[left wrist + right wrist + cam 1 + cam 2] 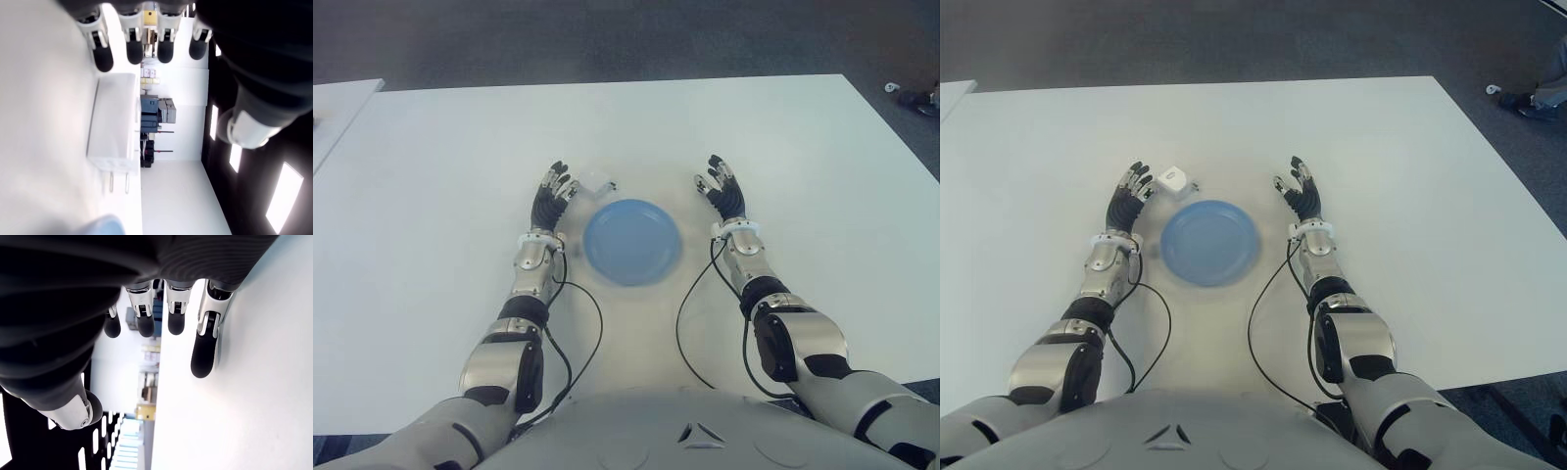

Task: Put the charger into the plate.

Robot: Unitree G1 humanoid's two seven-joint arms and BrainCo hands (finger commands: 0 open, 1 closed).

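Observation:
A small white charger (597,182) with two metal prongs lies on the white table (431,196), just beyond the far left rim of the blue plate (632,241). My left hand (554,191) is open right beside the charger, on its left, fingers extended and holding nothing. In the left wrist view the charger (113,125) lies just past the fingertips (103,58), with a gap between them. On the plate's right side my right hand (721,188) is open and idle. Nothing lies in the plate.
The white table stretches wide on all sides, with dark floor beyond its far edge. A second white tabletop (337,108) shows at the far left. Cables (582,333) trail from both forearms over the table near my body.

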